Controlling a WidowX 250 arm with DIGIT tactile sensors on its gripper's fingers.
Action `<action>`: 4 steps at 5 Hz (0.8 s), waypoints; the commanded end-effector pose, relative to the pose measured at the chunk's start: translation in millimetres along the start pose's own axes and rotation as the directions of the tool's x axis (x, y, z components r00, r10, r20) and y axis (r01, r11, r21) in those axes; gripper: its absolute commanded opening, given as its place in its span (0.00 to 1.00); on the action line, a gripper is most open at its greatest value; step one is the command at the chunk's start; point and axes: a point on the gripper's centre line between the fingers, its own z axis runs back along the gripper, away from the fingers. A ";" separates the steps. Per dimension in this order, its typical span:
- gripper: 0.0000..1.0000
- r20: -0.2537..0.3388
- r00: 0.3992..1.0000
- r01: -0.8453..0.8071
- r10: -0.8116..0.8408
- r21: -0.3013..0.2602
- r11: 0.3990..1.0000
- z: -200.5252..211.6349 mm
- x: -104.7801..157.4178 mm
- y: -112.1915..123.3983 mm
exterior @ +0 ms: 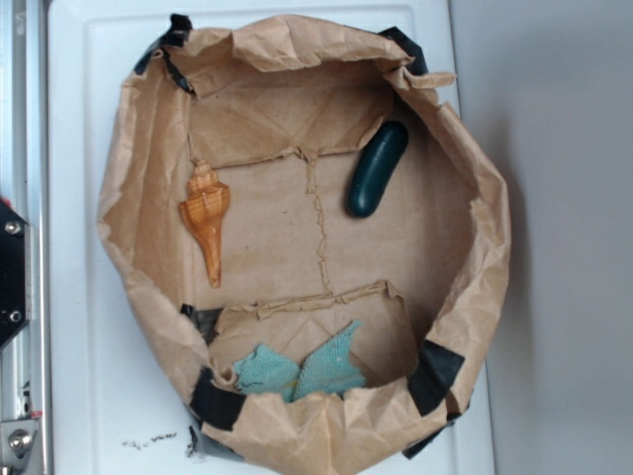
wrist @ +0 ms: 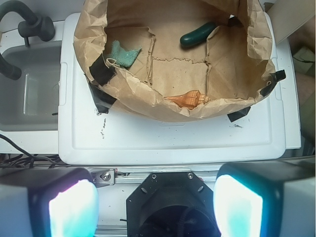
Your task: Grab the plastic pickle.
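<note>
You see a white plastic tray [exterior: 79, 297] with a raised rim; it carries everything else. On it sits a shallow brown paper bag [exterior: 475, 178], its walls rolled down and crumpled, its creased floor showing glued seams, with strips of black tape [exterior: 213, 401] around the outside of the rim. Inside the bag, in the exterior view, an orange seashell [exterior: 206, 220] lies at 9 o'clock: ribbed, spiral, tapering to a point toward the bottom of the frame. The plastic pickle [exterior: 376, 168] lies at 1 o'clock on the bag floor, close to the wall: a smooth, glossy, dark green oblong with rounded ends, tilted on a diagonal, well apart from the shell. A teal mesh cloth piece [exterior: 302, 371] lies crumpled at 6 o'clock.

In the wrist view, the gripper [wrist: 155, 205] hangs outside the bag, above the tray's near edge. Its jaws stand spread wide, with nothing between the pale, cyan-glowing fingers [wrist: 73, 210].
</note>
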 end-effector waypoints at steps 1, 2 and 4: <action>1.00 0.000 1.000 0.000 0.000 0.000 1.000 0.0 0.0 0.0; 1.00 -0.009 0.998 -0.055 0.055 0.032 0.998 -18.8 27.3 -46.6; 1.00 0.000 0.922 -0.386 0.387 0.058 0.921 -54.7 114.5 -76.5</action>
